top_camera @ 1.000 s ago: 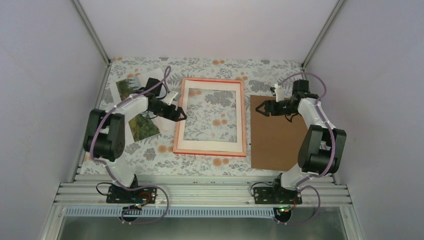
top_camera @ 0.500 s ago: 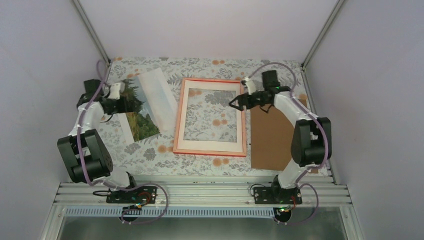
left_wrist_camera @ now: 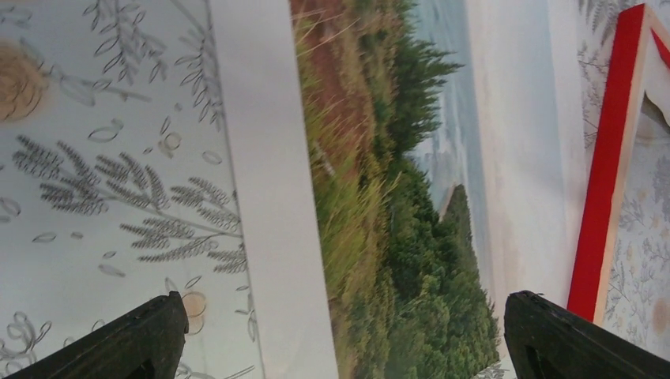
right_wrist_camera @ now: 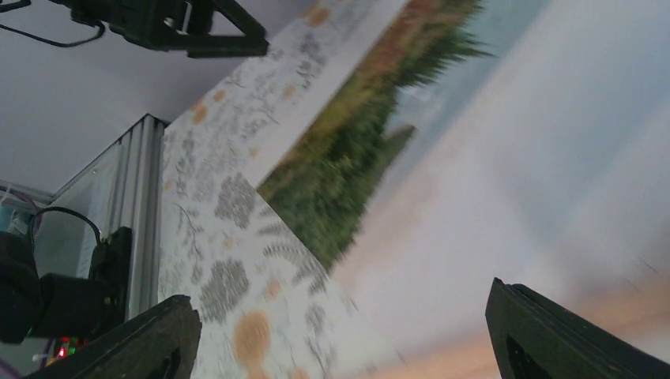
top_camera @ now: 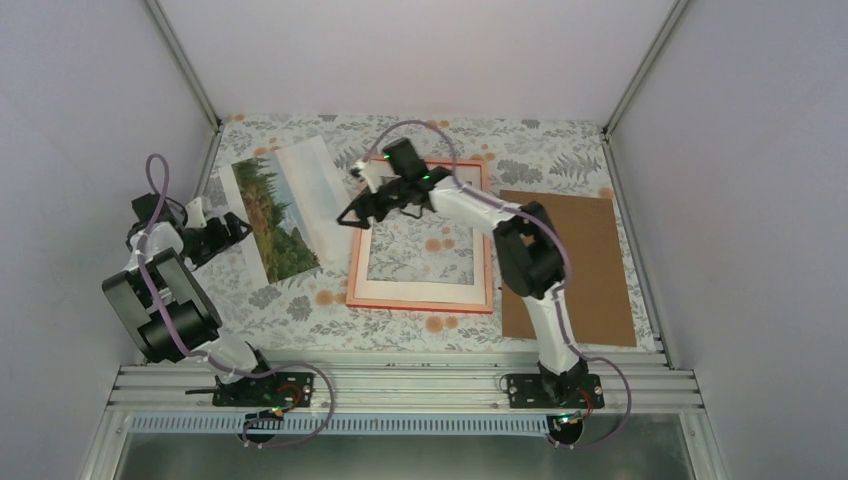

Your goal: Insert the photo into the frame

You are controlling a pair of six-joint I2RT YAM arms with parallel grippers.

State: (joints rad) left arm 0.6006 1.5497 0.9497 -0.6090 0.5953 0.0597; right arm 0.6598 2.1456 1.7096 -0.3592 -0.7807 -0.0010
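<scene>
The photo (top_camera: 283,210), trees and reddish ground with a white margin, lies face up and tilted on the table left of the frame (top_camera: 420,293). The frame lies flat with its red edge showing. My left gripper (top_camera: 235,230) is open and empty at the photo's left edge. In the left wrist view (left_wrist_camera: 348,347) its fingers straddle the photo (left_wrist_camera: 379,197), with the frame's red edge (left_wrist_camera: 604,181) to the right. My right gripper (top_camera: 352,218) is open and empty over the frame's left edge. In the right wrist view (right_wrist_camera: 340,339) it hovers over the photo (right_wrist_camera: 371,150).
A brown backing board (top_camera: 565,265) lies right of the frame. The table has a floral cloth (top_camera: 300,305). Aluminium rails (top_camera: 400,385) run along the near edge, and walls enclose the left, right and back. The left arm's gripper (right_wrist_camera: 182,28) shows in the right wrist view.
My left gripper has drawn back left, from the frame's left edge to the photo's left edge. My right arm has swung left from over the backing board, across the frame, to its left edge.
</scene>
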